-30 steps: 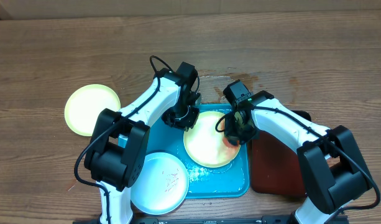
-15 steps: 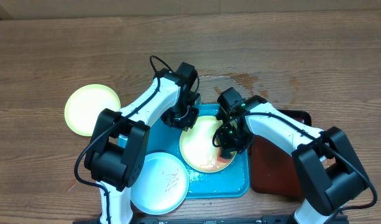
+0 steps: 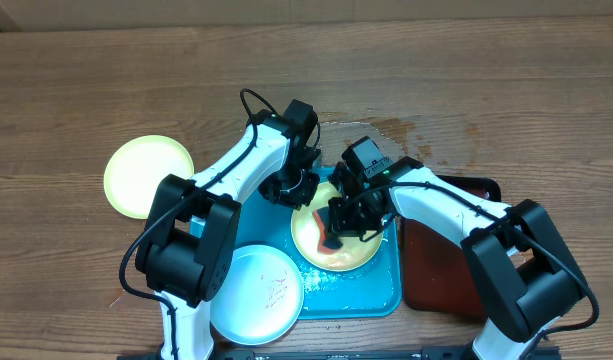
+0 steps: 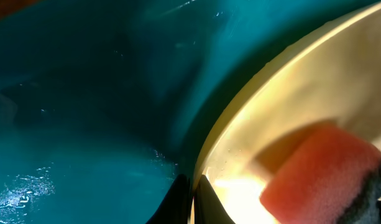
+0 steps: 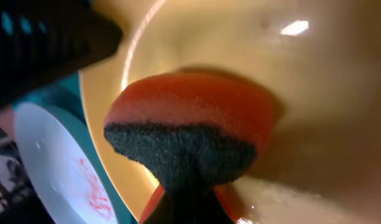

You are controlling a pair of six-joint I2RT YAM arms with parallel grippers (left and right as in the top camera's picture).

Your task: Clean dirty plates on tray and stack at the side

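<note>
A yellow-rimmed plate (image 3: 344, 250) lies on the turquoise tray (image 3: 371, 292). My left gripper (image 3: 294, 190) is shut on that plate's far-left rim (image 4: 240, 118), pinching it. My right gripper (image 3: 344, 222) is shut on an orange sponge with a dark scouring side (image 5: 190, 127) and presses it on the plate's middle; the sponge also shows in the left wrist view (image 4: 321, 174). A pale blue-white plate (image 3: 256, 295) with red smears overlaps the tray's front-left corner. Another yellow-green plate (image 3: 146, 175) lies on the table at far left.
A dark red-brown tray (image 3: 441, 270) sits right of the turquoise one, partly under my right arm. A wet patch (image 3: 406, 128) marks the wooden table behind the trays. Water pools on the turquoise tray's floor.
My right gripper has dragged the sponge from the plate's right edge leftward across to its middle. The left gripper has stayed on the rim.
</note>
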